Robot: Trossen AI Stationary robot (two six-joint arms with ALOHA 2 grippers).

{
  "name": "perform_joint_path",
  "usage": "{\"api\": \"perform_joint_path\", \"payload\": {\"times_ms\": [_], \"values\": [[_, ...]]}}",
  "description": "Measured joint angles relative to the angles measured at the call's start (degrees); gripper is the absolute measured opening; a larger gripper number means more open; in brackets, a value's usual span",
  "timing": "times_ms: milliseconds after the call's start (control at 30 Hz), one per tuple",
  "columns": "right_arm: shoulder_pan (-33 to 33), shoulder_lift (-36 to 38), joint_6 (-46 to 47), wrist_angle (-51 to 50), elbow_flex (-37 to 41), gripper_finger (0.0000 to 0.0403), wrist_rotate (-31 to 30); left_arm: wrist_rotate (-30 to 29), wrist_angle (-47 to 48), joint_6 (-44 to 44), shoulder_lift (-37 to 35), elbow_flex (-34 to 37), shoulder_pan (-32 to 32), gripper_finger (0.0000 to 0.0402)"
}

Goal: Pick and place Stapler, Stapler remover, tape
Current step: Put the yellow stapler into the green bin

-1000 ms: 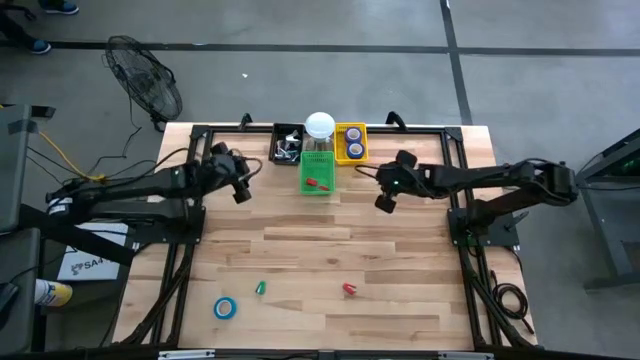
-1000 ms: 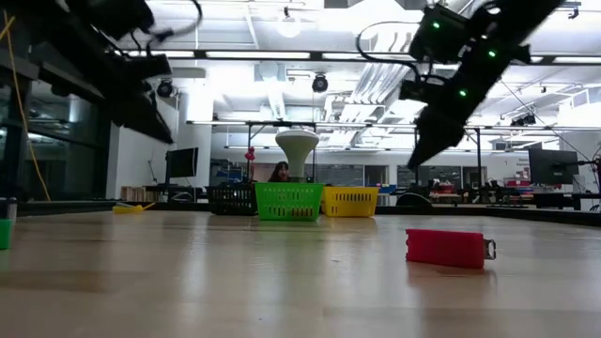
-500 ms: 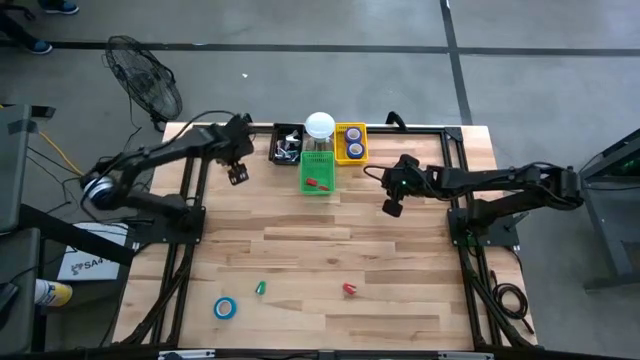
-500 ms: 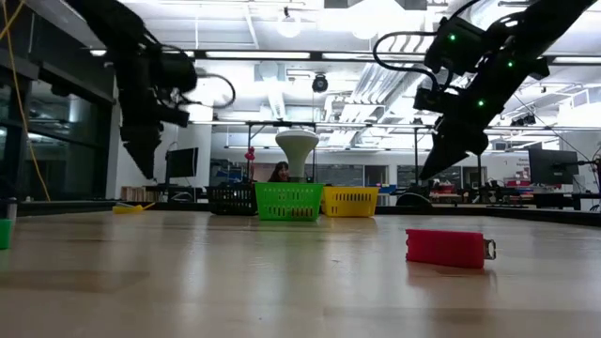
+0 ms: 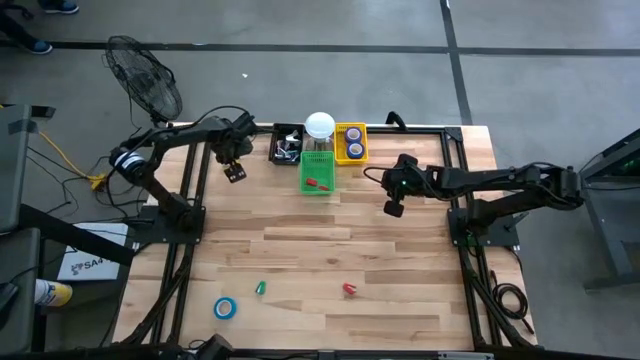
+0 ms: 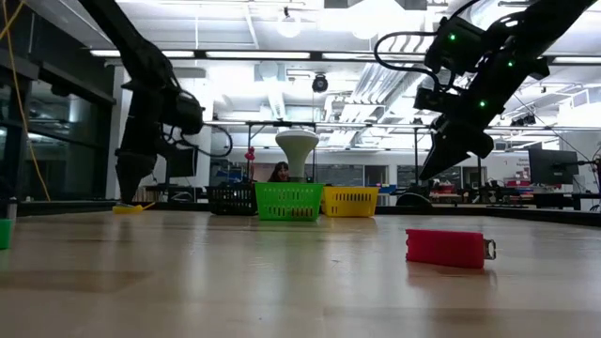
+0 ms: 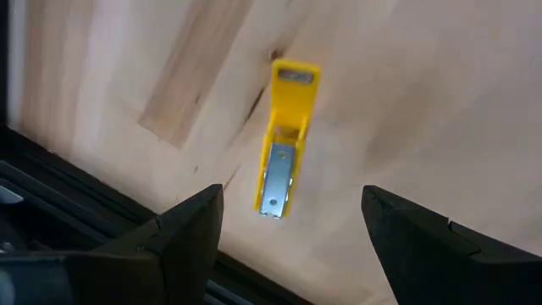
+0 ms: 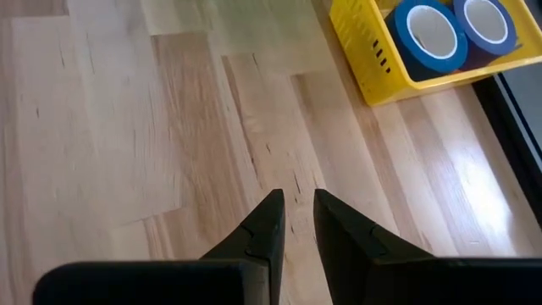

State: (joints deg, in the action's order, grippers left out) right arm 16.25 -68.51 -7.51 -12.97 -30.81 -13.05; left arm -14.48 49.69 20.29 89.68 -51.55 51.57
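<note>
A yellow stapler [image 7: 284, 135] lies flat on the table near its far left corner; it also shows in the low view [image 6: 127, 208]. My left gripper [image 5: 235, 172] is open just above it, one finger on either side, touching nothing. My right gripper [image 5: 392, 208] is shut and empty above the table's far right part, near the yellow basket [image 8: 373, 63], which holds two blue tape rolls [image 8: 436, 34]. A blue tape roll [image 5: 225, 308], a green stapler remover [image 5: 260, 288] and a red stapler [image 5: 349, 289] lie near the front edge.
A black basket [image 5: 287, 145], a green basket [image 5: 317, 172] with a red thing in it and a white round-topped jar [image 5: 319, 125] stand in a row at the far edge. A black frame rail [image 7: 93, 212] runs beside the yellow stapler.
My left gripper has swung toward the table's far left corner and come down over the yellow stapler. My right gripper has moved a little down and toward the near edge, then kept still.
</note>
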Motion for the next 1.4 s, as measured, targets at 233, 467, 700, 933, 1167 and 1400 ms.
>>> {"api": "perform_joint_path", "payload": {"times_ms": [233,467,700,933,1167,1400], "values": [[0.0,0.0,-0.44,0.22,0.0,0.0058,-0.01,-2.6,-0.18,-0.17,1.21,0.0,0.68,0.0275],[0.0,0.0,-0.44,0.41,0.0,0.0058,-0.01,-2.82,-0.23,0.44,1.21,0.0,0.68,0.0275],[0.0,0.0,-0.29,0.58,0.0,0.0058,-0.01,-0.59,-0.44,0.34,1.39,0.02,2.32,0.0275],[0.0,-0.02,-0.29,1.29,-0.04,0.0058,-0.01,0.66,-0.78,-1.24,2.05,0.03,2.42,0.0275],[0.0,-0.02,-0.57,1.27,-0.04,0.0058,1.73,0.12,0.11,-2.14,5.78,-0.65,2.4,0.0275],[-0.01,-0.02,-1.05,1.26,-0.03,0.0058,2.36,0.18,0.27,-3.45,6.01,-0.85,2.42,0.0267]]}}
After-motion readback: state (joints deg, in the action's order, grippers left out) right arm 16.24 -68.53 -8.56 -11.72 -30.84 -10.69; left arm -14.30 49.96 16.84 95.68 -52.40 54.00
